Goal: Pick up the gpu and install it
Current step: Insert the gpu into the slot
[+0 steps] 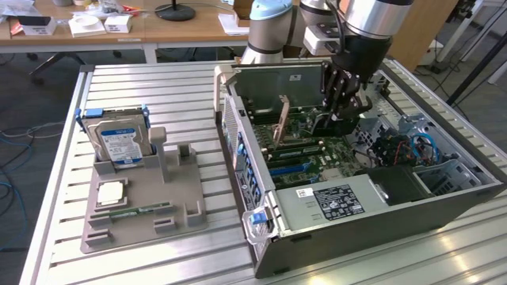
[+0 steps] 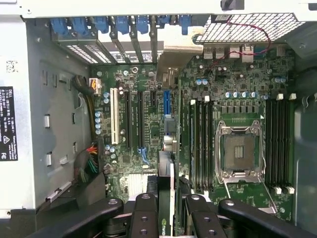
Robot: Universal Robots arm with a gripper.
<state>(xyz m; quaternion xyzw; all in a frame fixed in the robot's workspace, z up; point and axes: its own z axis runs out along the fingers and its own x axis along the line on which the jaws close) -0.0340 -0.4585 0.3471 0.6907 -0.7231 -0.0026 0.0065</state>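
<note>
The gripper (image 1: pixel 342 113) is down inside the open computer case (image 1: pixel 333 249), which lies on its side on the slotted aluminium table (image 1: pixel 151 89). Its fingers (image 2: pixel 143 210) are clamped on the gpu (image 2: pixel 165 168), held edge-on with a logo on its near end.

In the wrist view the card hangs over the motherboard (image 2: pixel 148 79), in line with the expansion slots. A blue slot (image 2: pixel 166 101) lies beyond its far end. Two black slots (image 2: pixel 140 119) and a white slot (image 2: pixel 115 116) run beside it. Whether the card's lower edge touches the board cannot be made out.

Room is tight. The memory slots (image 2: pixel 200 144) and the empty CPU socket (image 2: pixel 241 153) lie on one side of the card. Bundled cables (image 2: pixel 89 166) and the grey case wall (image 2: pixel 44 124) are on the other. The slotted bracket openings with blue latches (image 2: pixel 119 25) close off the far end.

In the exterior view a tan upright strip (image 1: pixel 281 122) stands just beside the gripper, on the exterior view's left. The labelled power supply (image 1: pixel 336 202) sits nearer the camera. Blue cables (image 1: pixel 420 145) lie to the exterior view's right.

Well apart, on the exterior view's left, a grey fixture (image 1: pixel 186 205) holds a hard drive (image 1: pixel 119 139) upright, a processor chip (image 1: pixel 111 193) and a memory stick (image 1: pixel 139 209).
</note>
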